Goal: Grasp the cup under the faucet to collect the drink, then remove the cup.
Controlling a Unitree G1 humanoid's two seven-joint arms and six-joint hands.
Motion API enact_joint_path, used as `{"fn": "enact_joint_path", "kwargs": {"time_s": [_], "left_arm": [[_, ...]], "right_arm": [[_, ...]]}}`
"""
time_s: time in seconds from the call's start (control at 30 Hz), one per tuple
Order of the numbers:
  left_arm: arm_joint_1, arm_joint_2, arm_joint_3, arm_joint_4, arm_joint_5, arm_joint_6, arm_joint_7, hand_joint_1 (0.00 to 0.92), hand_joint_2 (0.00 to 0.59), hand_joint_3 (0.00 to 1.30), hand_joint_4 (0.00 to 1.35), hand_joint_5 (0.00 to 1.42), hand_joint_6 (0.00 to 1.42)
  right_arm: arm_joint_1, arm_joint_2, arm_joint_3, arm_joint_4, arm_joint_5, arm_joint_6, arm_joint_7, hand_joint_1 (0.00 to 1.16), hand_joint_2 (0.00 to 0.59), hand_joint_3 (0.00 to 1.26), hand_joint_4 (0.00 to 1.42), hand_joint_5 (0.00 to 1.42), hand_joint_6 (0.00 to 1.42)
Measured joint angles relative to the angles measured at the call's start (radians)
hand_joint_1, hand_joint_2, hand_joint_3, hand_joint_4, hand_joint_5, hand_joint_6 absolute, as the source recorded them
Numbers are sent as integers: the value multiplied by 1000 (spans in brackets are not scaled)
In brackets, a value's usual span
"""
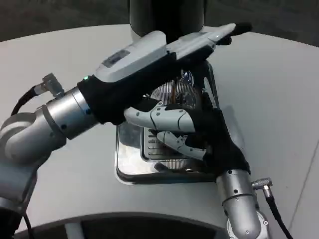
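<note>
Clear ribbed cup [180,93], mostly hidden, not yet gripped by right hand [199,132]; left hand's [149,62] grip unclear.

A drip tray [130,172] is sitting on the desk [279,89], with the dispenser body [167,15] standing behind it. The cup [182,94] is standing over the tray. The left hand [164,50] is stretching across above the cup, and the right hand [192,132] is reaching in from the front right, fingers [164,117] lying beside the cup.
</note>
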Motion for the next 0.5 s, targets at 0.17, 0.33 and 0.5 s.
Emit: {"fn": "enact_joint_path", "kwargs": {"time_s": [0.17,0.33,0.5], "left_arm": [[38,-46,66,0,-62,-7,72,0,156,0,0,125,95],[64,-67,132,-19,-84,-28,131,0,161,20,0,147,110],[108,-66,167,-60,-103,-26,140,0,164,25,0,152,113]], "right_arm": [[-8,0,2,7,1,-2,-3,843,163,0,16,27,148],[-11,3,2,21,3,-14,-6,843,165,17,109,90,202],[-31,7,2,56,10,-32,-9,868,172,145,258,204,320]]}}
